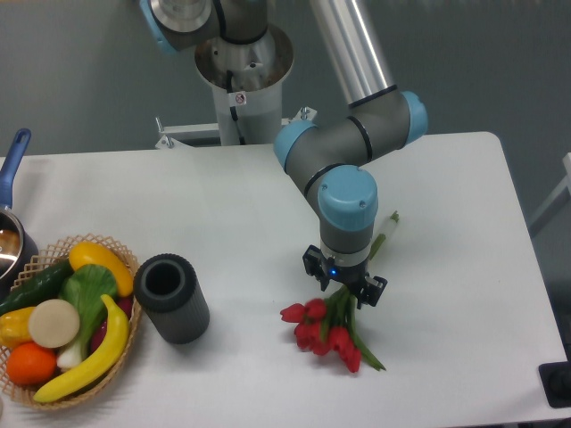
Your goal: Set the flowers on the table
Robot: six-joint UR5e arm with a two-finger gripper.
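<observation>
Woven wicker basket at the left edge holds bananas, an orange, a cucumber and greens; a dark cylinder stands beside it. The black two-finger gripper sits over the green stems of the red tulip bunch lying on the white table; jaw spread, can't tell.

Cylinder stands on the table, taken as landmark. Basket just left of it, apparently touching. Pot beyond the basket, at table's left edge. Flowers right of cylinder, well apart, under gripper.
</observation>
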